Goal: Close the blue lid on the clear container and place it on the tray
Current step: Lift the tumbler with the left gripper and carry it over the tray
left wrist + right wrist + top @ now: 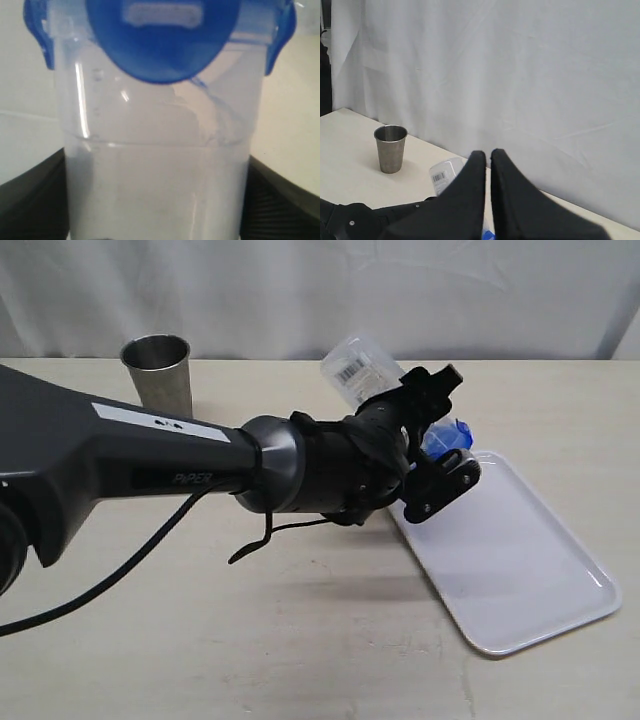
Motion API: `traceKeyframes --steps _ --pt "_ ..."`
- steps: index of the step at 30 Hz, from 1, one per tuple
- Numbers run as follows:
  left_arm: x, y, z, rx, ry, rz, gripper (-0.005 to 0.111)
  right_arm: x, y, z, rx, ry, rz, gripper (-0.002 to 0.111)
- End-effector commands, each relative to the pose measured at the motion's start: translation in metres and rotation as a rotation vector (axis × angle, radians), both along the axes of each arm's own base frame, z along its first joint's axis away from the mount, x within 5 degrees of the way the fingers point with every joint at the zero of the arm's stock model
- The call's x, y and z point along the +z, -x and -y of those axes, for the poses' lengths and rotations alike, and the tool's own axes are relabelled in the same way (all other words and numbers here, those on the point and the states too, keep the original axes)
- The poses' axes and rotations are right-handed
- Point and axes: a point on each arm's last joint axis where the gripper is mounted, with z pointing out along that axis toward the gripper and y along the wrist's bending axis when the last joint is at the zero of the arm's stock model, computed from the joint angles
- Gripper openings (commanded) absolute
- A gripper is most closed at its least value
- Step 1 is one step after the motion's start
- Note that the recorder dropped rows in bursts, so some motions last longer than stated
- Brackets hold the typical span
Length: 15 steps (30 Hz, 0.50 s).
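The left claw (455,425) grips the clear container (358,365) across its body. Its two black fingers (30,205) press the translucent wall from either side in the left wrist view. The container is tilted in the grip: its base end, bearing a barcode label, points up and toward the back of the table (300,660), while its capped end points toward the tray (530,570). The blue lid (447,440) sits on the container's mouth. In the left wrist view one rounded flap of the lid (160,45) hangs down over the container (155,165) and two side flaps stick outward; whether any of them is snapped shut cannot be told. In the exterior view the lid end shows just at the far left corner of the white tray, which lies flat on the right side of the table with nothing on it. The dark left arm (130,455) reaches in from the left, a cable trailing beneath it. A steel cup (157,370) stands upright at the back left, well apart from the tray. The right claw (488,152) is clenched on nothing, fingertips pressed together, looking over the cup (390,147), the container's barcode end (444,176) and a white curtain (545,75) behind the table.
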Motion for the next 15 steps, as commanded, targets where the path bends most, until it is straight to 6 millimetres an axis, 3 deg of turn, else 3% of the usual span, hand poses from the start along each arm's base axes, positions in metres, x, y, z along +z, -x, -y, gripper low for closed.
traceKeyframes --steps 1,9,15 --pt "0.0125 -0.0011 0.0034 -0.038 -0.084 0.063 0.000 0.0003 0.0006 0.0011 -0.007 -0.004 0.019 0.004" --pt "0.0125 -0.0011 0.0034 -0.052 -0.117 0.070 0.000 -0.0001 0.0005 0.0012 -0.009 -0.010 0.012 0.004" --pt "0.0121 -0.0008 0.0042 -0.002 0.020 0.037 0.000 -0.0001 0.0005 0.0012 -0.009 -0.010 0.012 0.004"
